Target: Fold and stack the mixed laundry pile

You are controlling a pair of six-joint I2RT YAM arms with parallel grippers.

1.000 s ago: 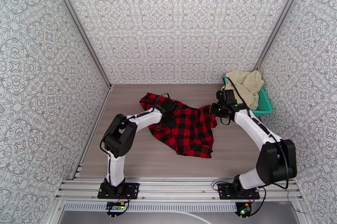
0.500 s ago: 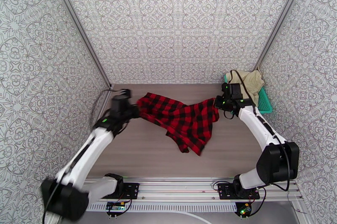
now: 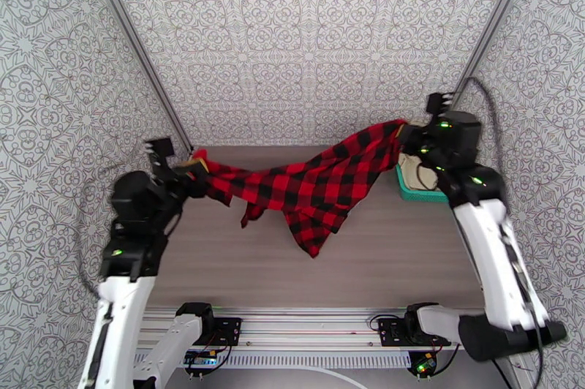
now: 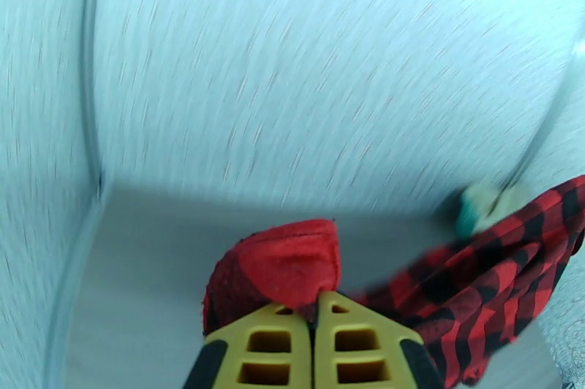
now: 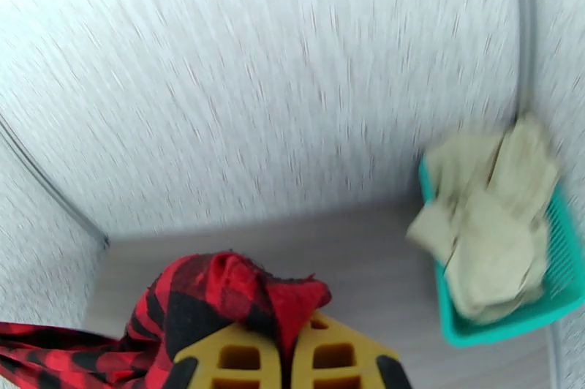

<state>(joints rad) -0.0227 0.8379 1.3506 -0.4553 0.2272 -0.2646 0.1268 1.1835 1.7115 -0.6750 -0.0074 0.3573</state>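
The red-and-black checked flannel shirt (image 3: 314, 182) hangs stretched in the air between both arms, its lower part drooping over the table's middle. At the left, raised high, my left gripper (image 3: 196, 167) is shut on one edge of the shirt (image 4: 289, 266); the yellow fingers (image 4: 263, 339) pinch a red fold. At the right, near the back corner, my right gripper (image 3: 404, 136) is shut on the other edge (image 5: 241, 288). Cream-beige cloth pieces (image 5: 490, 222) lie piled in the teal basket (image 5: 512, 321).
The teal mesh basket (image 3: 417, 191) stands at the back right of the wooden table (image 3: 292, 273), partly behind the right arm. Patterned walls enclose the table on three sides. A metal rail (image 3: 307, 325) carries the arm bases at the near edge.
Both arms have risen and swung apart, lifting the shirt off the table and stretching it between them. The left arm went up and left, the right arm up and back.
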